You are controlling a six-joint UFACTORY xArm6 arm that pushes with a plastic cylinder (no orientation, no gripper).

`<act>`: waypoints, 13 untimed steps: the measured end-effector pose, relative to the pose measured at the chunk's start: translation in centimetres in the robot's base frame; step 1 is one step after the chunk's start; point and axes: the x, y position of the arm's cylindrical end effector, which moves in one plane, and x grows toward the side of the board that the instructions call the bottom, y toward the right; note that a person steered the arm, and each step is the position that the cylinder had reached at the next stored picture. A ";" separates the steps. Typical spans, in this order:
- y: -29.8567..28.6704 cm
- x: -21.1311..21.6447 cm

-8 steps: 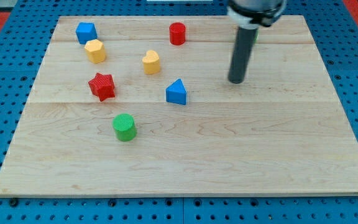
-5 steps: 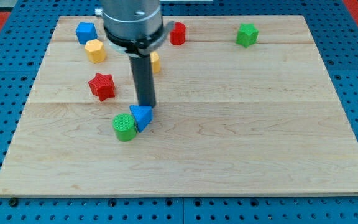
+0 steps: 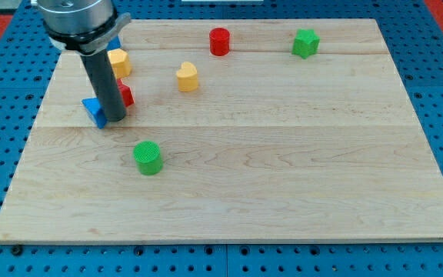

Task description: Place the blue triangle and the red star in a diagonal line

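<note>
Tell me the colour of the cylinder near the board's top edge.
Red; the camera view shows it clearly.

My tip [image 3: 115, 119] has moved left from beside the green cylinder [image 3: 148, 157], carrying the blue triangle [image 3: 93, 111] leftward and farther back. The triangle now lies just beside the red star [image 3: 125, 94], which the rod partly hides.

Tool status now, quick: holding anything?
My tip: a bare rod, nothing to hold; it stands against the blue triangle, with the red star just behind.
</note>
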 end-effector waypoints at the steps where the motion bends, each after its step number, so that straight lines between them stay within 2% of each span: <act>1: -2.0 -1.0; 2: -2.9 -1.3; 3: -0.7 -4.1; 4: 6.4 -4.2; 5: 7.5 -2.4; 8: 8.4 0.3; 13: 7.8 0.5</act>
